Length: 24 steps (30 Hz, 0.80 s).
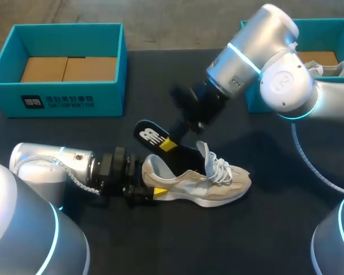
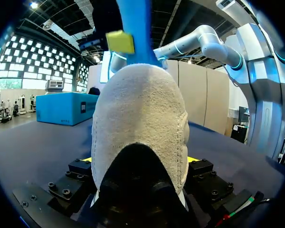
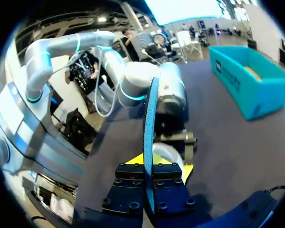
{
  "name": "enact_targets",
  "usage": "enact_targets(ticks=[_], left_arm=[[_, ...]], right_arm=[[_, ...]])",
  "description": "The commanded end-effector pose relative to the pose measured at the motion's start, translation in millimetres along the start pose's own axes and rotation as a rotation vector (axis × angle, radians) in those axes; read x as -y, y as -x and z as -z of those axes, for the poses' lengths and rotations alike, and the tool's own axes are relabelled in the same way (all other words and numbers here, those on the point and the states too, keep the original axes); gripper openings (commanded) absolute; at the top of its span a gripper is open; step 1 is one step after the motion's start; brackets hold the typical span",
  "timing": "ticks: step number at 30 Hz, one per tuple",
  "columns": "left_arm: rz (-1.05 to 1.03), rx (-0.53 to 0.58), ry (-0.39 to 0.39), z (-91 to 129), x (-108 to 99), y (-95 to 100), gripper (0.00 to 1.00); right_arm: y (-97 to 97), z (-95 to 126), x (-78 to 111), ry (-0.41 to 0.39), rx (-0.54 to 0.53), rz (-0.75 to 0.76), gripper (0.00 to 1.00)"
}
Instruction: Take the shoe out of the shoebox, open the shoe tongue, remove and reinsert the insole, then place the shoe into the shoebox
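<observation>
Head view: the beige shoe lies on the dark desk, its heel clamped from both sides by the left gripper. At the shoe's 11 o'clock, the right gripper pinches the black insole edge-on, and the insole's front end seems to be inside the shoe. Likely risks: the insole buckling or snagging on the tongue or laces, slipping from that thin pinch, or the shoe twisting in the heel hold. Black print marks the teal shoebox at 10 o'clock; a white logo marks the insole.
</observation>
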State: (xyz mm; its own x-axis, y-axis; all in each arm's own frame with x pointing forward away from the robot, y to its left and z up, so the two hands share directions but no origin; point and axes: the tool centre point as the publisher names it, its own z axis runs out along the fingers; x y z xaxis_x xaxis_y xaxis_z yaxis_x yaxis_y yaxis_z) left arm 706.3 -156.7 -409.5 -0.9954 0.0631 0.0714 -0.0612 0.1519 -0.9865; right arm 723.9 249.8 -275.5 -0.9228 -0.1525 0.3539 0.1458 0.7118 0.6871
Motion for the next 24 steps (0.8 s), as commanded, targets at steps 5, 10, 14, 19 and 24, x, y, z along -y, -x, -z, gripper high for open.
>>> enact_targets(ticks=[5,10,14,19,24], left_arm=[[0.001,0.000,0.001,-0.1,0.5,-0.5,0.00],[0.001,0.000,0.001,-0.1,0.5,-0.5,0.00],[0.001,0.000,0.001,-0.1,0.5,-0.5,0.00],[0.001,0.000,0.001,-0.1,0.5,-0.5,0.00],[0.001,0.000,0.001,-0.1,0.5,-0.5,0.00]], right_arm=[[3.7,21.3,-60.5,0.058,-0.022,0.113,0.00],[-3.6,46.5,-73.8,0.157,-0.009,0.168,0.00],[-11.1,66.2,-85.0,0.187,0.011,0.192,0.00],[-15.0,77.9,-89.9,0.290,0.038,0.170,0.00],[-15.0,77.9,-89.9,0.290,0.038,0.170,0.00]])
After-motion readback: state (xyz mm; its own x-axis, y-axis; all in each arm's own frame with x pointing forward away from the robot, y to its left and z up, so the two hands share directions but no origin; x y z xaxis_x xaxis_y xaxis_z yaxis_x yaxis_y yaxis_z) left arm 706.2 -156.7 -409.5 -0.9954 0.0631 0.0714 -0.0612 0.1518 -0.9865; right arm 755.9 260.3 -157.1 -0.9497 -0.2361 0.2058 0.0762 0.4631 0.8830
